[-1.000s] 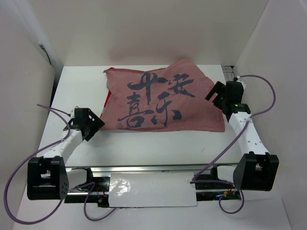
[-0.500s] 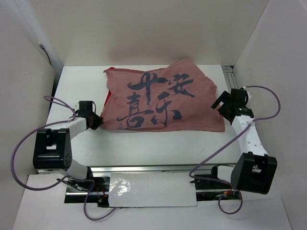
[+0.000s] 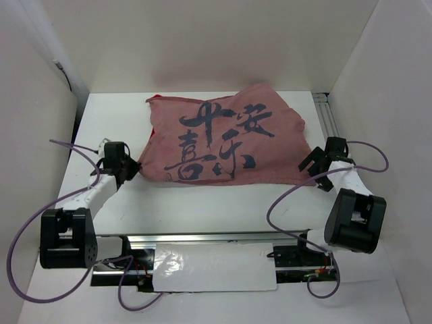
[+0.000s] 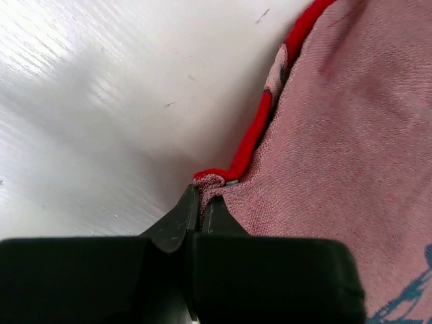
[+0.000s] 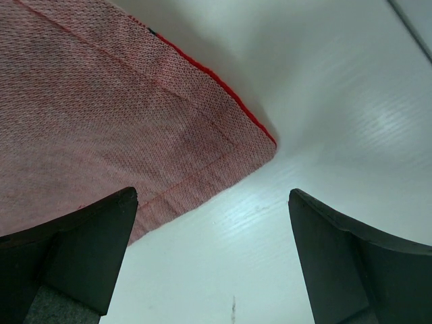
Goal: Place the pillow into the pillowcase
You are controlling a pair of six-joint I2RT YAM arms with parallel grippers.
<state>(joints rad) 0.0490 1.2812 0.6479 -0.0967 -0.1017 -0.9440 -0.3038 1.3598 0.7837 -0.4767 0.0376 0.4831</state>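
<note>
Pillowcase (image 3: 223, 138) lay pink side up on the tabletop (image 3: 202, 202), pillow not visible; left gripper (image 4: 200, 202) was clamped on its near-left corner tip only and right gripper (image 5: 212, 250) gaped beside the near-right corner, so that thin pinch could slip or catch one layer.

We note left arm (image 3: 91, 194), right arm (image 3: 345, 181): white tubular links, boxy black joint housings (image 3: 65, 237) at bases. Thin purple cables (image 3: 270, 214) loop off both (left one looks longer). We see left gripper (image 3: 137, 169), right gripper (image 3: 312, 169) black throughout; fingers (image 5: 81, 243) matte, wedge-shaped, tapering to blunt tips.
</note>
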